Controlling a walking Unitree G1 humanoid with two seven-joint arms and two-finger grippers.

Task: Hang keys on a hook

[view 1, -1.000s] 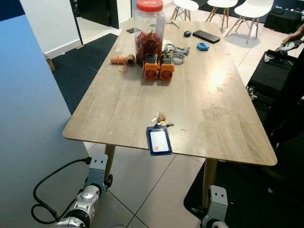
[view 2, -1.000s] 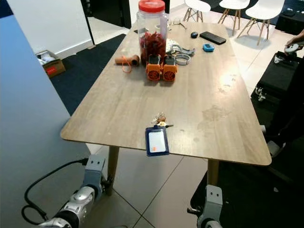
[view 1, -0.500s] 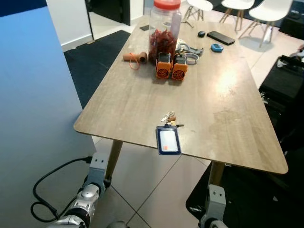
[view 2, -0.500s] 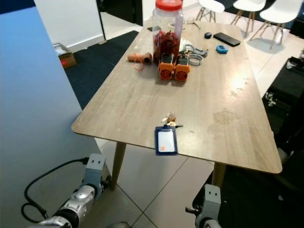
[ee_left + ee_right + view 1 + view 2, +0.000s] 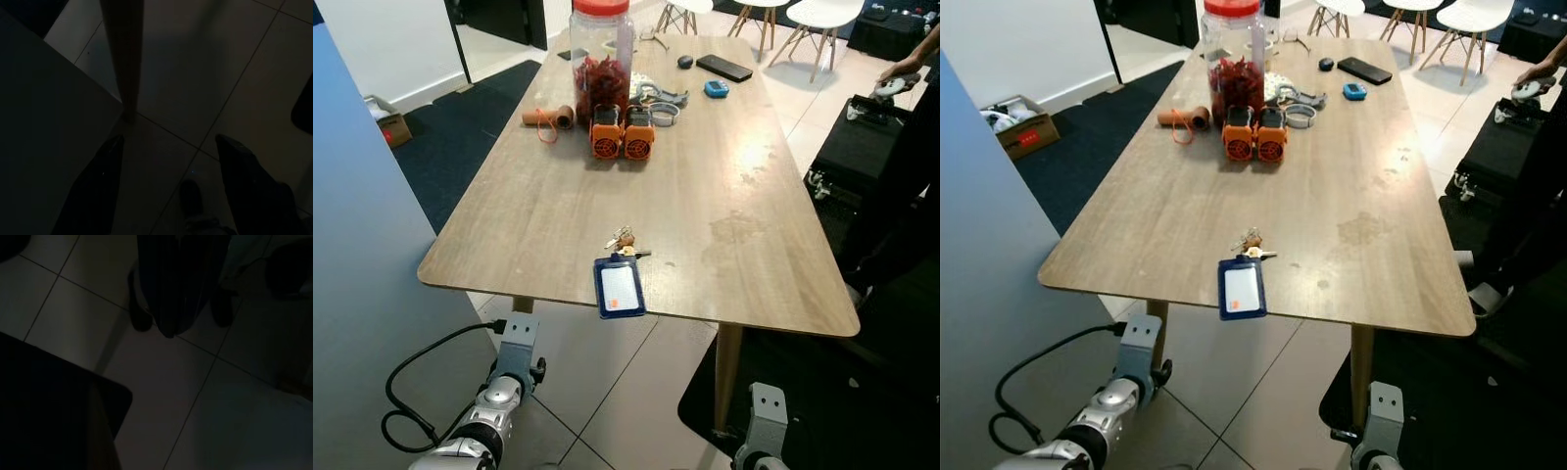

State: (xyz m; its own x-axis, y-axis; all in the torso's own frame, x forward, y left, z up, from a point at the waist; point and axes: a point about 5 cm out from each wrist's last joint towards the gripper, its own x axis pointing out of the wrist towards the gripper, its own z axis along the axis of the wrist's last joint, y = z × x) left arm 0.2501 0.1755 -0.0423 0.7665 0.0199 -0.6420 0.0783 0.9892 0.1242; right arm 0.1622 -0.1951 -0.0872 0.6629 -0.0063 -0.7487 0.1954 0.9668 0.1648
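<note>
A small bunch of keys (image 5: 624, 241) lies on the wooden table (image 5: 538, 206), close to its front edge. A blue badge holder (image 5: 618, 287) is attached to the keys and reaches the edge. Both arms hang idle below the table, the left arm (image 5: 501, 390) beside a table leg and the right arm (image 5: 765, 427) lower down. In the left wrist view my left gripper (image 5: 169, 141) is open over floor tiles, with nothing between its fingers. The right wrist view is very dark, showing floor tiles and a dark shape.
A big jar with a red lid (image 5: 600, 54), two orange devices (image 5: 622, 137), a cord roll (image 5: 546, 118) and a phone (image 5: 723, 68) sit at the far end. A blue-grey panel (image 5: 357, 294) stands left. A black case (image 5: 862, 137) and a person's hand (image 5: 901, 69) are right.
The whole picture has shifted, so the camera moved. The keys and badge holder lie in the same spot on the table. Both arms still hang.
</note>
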